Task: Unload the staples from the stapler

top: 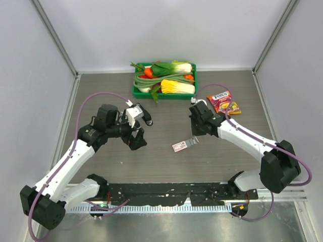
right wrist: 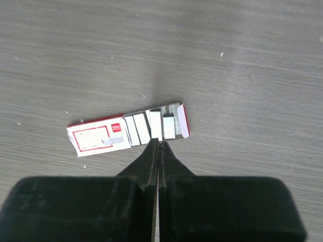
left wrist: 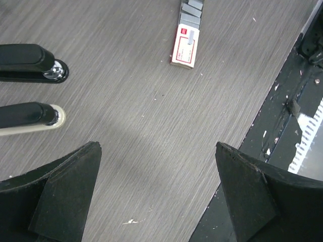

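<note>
The black stapler [top: 145, 115] lies open left of centre; in the left wrist view its two arms [left wrist: 30, 63] stick in from the left, the lower one on a cream base. My left gripper [top: 137, 139] is open and empty just near of it, its fingers [left wrist: 65, 196] spread wide over bare table. Several silver-grey staple strips [right wrist: 151, 126] lie in the slid-out tray of a small pink-and-white box [right wrist: 96, 137], mid-table [top: 192, 141]. My right gripper [right wrist: 159, 144] is shut, its tips in the air above the strips. I see nothing between them.
A green tray [top: 137, 91] of vegetables stands at the back centre. A pink snack packet [top: 223, 103] lies at the back right. The black mounting rail [top: 166, 190] runs along the near edge. Walls close in left and right.
</note>
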{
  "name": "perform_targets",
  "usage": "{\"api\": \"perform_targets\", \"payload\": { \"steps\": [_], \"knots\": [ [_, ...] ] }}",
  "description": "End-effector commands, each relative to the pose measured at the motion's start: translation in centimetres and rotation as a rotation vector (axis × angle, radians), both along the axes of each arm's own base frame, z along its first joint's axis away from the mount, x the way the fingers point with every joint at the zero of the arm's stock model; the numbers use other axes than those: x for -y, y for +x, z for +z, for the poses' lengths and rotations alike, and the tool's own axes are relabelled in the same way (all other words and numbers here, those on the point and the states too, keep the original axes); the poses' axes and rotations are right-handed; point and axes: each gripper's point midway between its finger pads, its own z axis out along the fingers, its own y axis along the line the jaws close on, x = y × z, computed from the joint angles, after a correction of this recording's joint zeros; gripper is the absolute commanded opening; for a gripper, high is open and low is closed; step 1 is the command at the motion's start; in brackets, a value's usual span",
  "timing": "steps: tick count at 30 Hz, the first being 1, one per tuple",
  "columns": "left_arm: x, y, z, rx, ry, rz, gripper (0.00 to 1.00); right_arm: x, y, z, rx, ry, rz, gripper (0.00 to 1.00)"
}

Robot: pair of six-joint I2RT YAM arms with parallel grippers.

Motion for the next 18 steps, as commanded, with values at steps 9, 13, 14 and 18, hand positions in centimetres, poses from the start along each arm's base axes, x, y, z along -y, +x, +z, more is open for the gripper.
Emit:
{"api": "perform_targets", "payload": {
  "steps": [9, 13, 14, 18],
  "knots": [
    [5.5, 2.9, -2.0, -0.050, 0.261, -0.215, 1.00, 2.7, 2.7, -0.6, 0.010, 0.171, -0.164, 0.23],
    [5.9, 3.9, -2.5, -0.061, 0.319, -0.214, 1.00, 1.8, 1.6, -2.0, -0.047, 0.253, -0.151, 0.23],
    [6.1, 4.0, -2.7, -0.057, 0.313, -0.206, 1.00, 1.7, 1.7, -2.4, -0.047, 0.262, -0.151, 0.23],
    [6.1, 3.8, -2.6, -0.056, 0.303, -0.190, 1.00, 1.8, 1.5, -3.9, -0.068, 0.265, -0.162, 0.23]
  ]
}}
